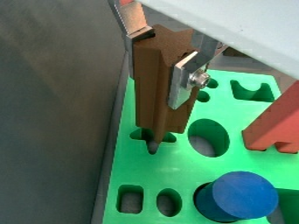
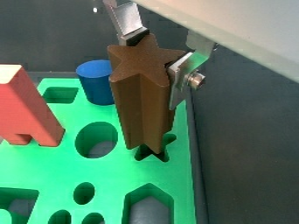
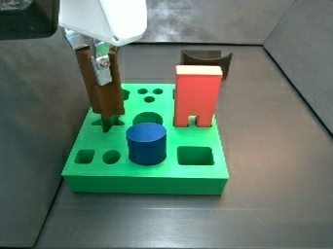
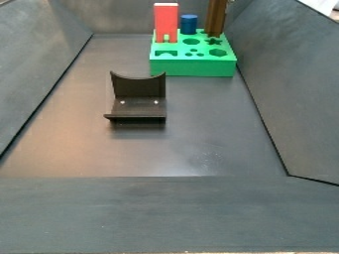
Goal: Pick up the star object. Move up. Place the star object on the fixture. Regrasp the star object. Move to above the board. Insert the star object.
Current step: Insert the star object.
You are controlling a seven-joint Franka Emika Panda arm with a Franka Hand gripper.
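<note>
Now wrist views: gripper (image 1: 163, 57) clamps star object (image 2: 138, 101) upright, tip just above board (image 2: 176, 197) star hole | side view: star object (image 3: 100, 89) upper left, beside blue cylinder (image 3: 146, 145), red block (image 3: 198, 94) | side view: fixture (image 4: 137, 99) left-centre, well apart from board (image 4: 193, 62).

star object: slim prism (image 2: 138, 96), dark brown
board: square slab (image 3: 196, 175), bright green
gripper (image 1: 163, 66): silver plates beside the prism
block (image 3: 197, 92): red
cylinder (image 3: 146, 144): blue
</note>
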